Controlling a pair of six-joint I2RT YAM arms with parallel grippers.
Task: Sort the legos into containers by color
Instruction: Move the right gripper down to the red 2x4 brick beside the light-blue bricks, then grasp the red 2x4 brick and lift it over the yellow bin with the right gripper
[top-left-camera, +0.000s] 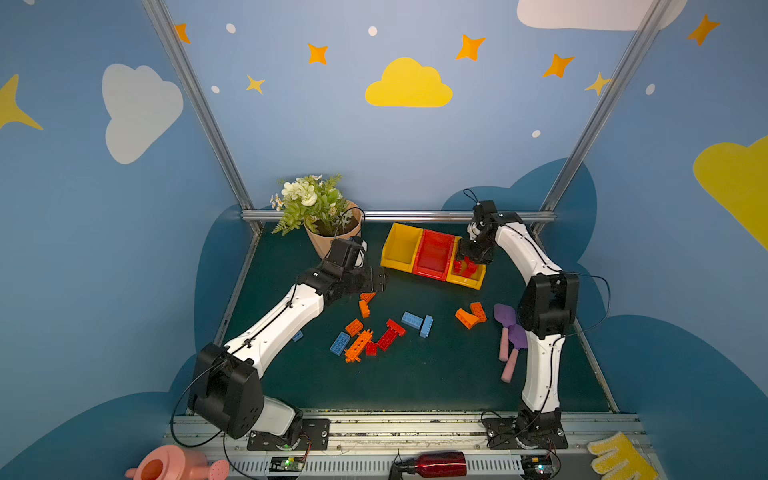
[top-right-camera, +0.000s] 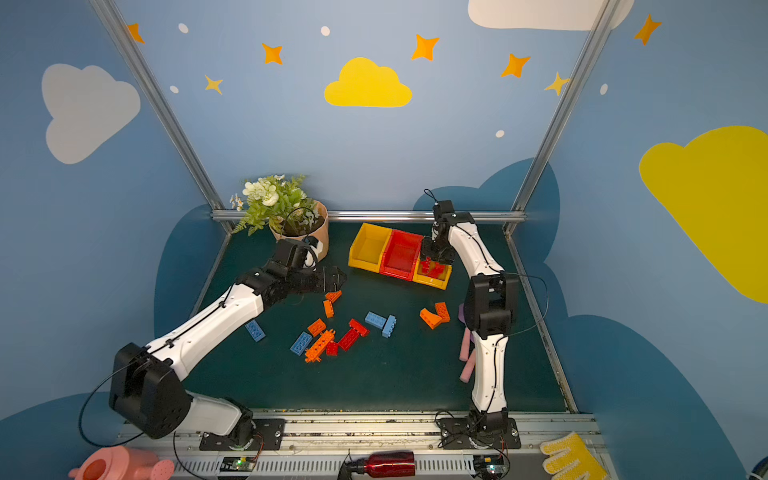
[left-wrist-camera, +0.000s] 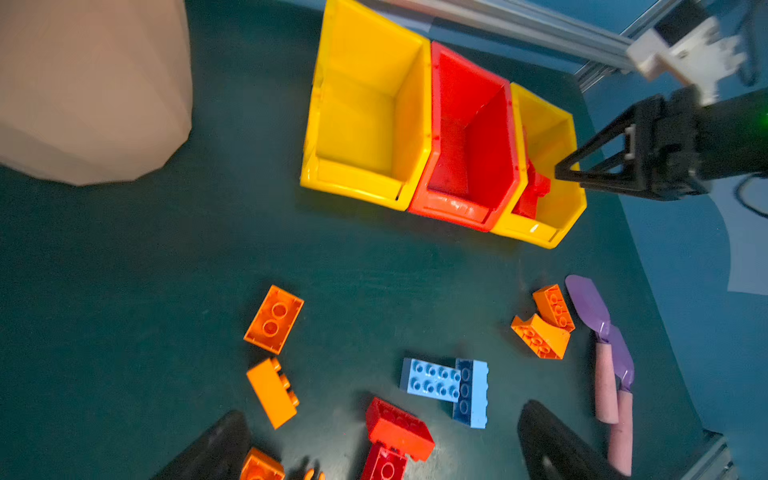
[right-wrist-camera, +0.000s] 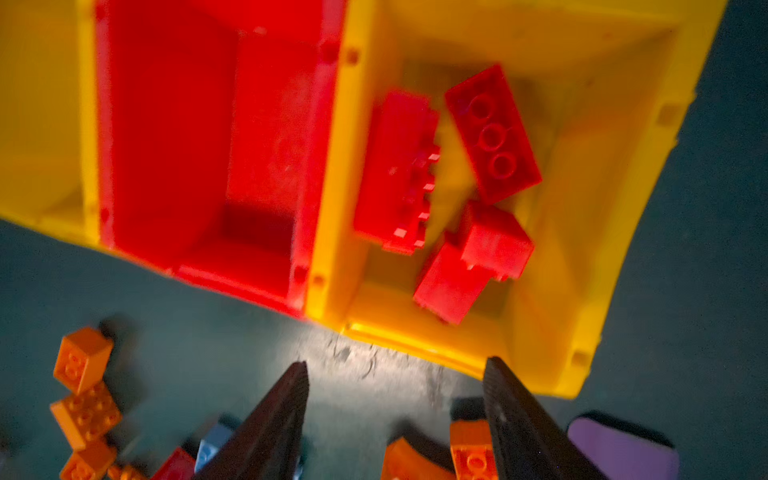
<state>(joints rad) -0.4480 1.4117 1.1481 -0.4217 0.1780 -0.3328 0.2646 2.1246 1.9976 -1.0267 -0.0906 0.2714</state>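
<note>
Closest to the lens, on the metal rail along the bench's front edge, lie a pink plastic watering can (top-left-camera: 166, 467), a dark red metal bottle (top-left-camera: 436, 464) and a yellow knitted glove (top-left-camera: 619, 457). Behind them the dark green mat-topped bench (top-left-camera: 415, 386) shows a broad bare band along its front edge, between the two arm bases.

From the front left corner the left arm reaches toward the middle. Its left gripper (top-left-camera: 376, 280) hangs above the mat with fingers spread wide and nothing between them. Along the right edge the right arm stands and bends toward the back. The right gripper (right-wrist-camera: 397, 365) hovers over the right-hand yellow bin, jaws apart, holding nothing.

At the back left corner stands a peach ribbed flower pot (top-left-camera: 332, 243) with white blooms. Three joined open-front plastic containers (top-left-camera: 399, 266), two yellow with a red one between, sit slanted near the back edge, right of middle. Several red studded bricks (right-wrist-camera: 492, 133) lie in the right-hand yellow one. A bare strip of mat separates the bins from the loose pieces.

Two purple toy shovels with pink handles lie by the right edge, beside the right arm.

Loose studded plastic legos (top-left-camera: 361, 340) in orange, red and light blue are scattered mid-bench. One blue brick (top-right-camera: 254, 330) lies beside the left arm
</note>
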